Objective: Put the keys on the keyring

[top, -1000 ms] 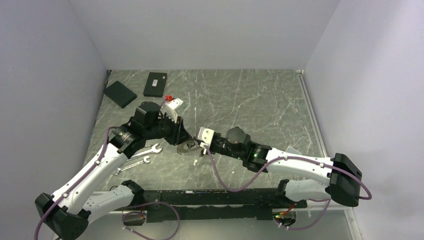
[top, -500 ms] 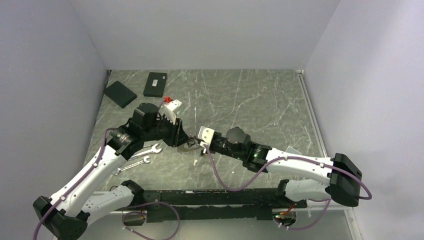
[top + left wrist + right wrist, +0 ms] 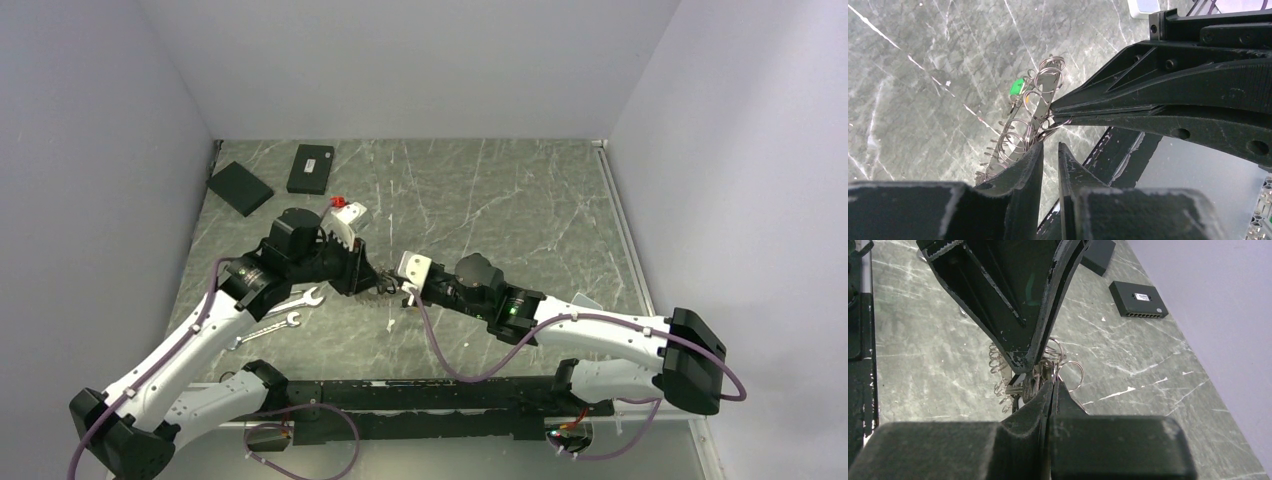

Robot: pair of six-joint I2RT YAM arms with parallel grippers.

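The keyring (image 3: 1034,107), a bundle of thin wire loops with a green tag (image 3: 1018,86), hangs tilted well above the marble floor between both grippers. Silver keys (image 3: 1027,386) dangle from it. My right gripper (image 3: 1050,382) is shut on one wire loop of the keyring; in the left wrist view it comes in from the right (image 3: 1054,107). My left gripper (image 3: 1050,146) stands narrowly open, floor showing through the gap, its left fingertip (image 3: 1038,150) touching the loops. From above the bundle (image 3: 386,285) is a small dark cluster between the left gripper (image 3: 368,278) and the right gripper (image 3: 405,290).
Two silver wrenches (image 3: 290,300) (image 3: 265,328) lie right of the left arm. Two flat black boxes (image 3: 240,187) (image 3: 311,168) sit at the back left, with a small red piece (image 3: 338,201) nearby. A tiny white bit (image 3: 390,325) lies on the floor in front of the grippers.
The keyring was face-on from above a second ago; now it is edge-on between the grippers. My left gripper has barely moved and its jaws have narrowed. The right grip is unchanged.
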